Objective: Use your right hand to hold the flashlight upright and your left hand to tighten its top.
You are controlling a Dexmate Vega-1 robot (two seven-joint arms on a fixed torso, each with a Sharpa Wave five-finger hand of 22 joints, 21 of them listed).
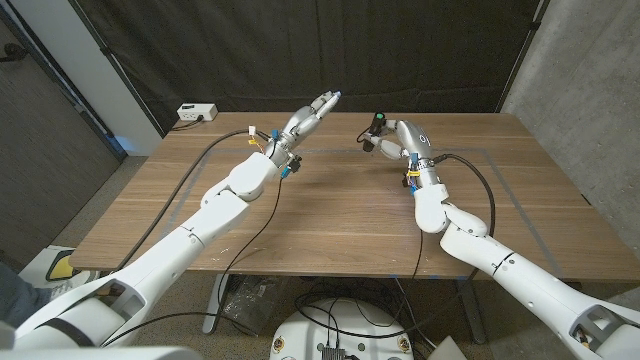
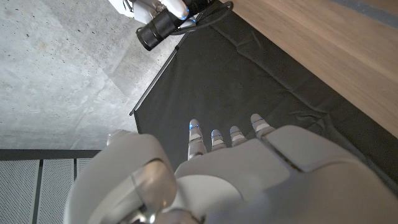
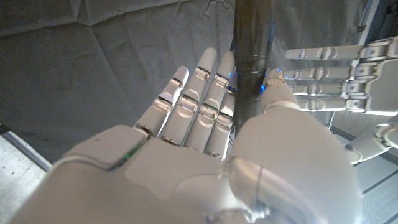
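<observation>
My right hand (image 1: 388, 138) grips a black flashlight (image 1: 378, 123) over the far middle of the table, its green-ringed end pointing up. In the right wrist view the dark barrel (image 3: 252, 43) sits between the thumb and the other fingers of that hand (image 3: 217, 155). My left hand (image 1: 318, 108) hovers to the left of the flashlight with straight, spread fingers, holding nothing and a short gap away. From the left wrist, that hand (image 2: 249, 174) faces the flashlight (image 2: 158, 28), which is still some way off. The left hand's fingers (image 3: 323, 62) also show beside the barrel.
A white power strip (image 1: 197, 113) lies at the table's far left corner. Thin tape lines (image 1: 500, 160) mark a rectangle on the wooden table (image 1: 330, 220). A black curtain (image 1: 300, 50) hangs behind. Cables trail along both arms.
</observation>
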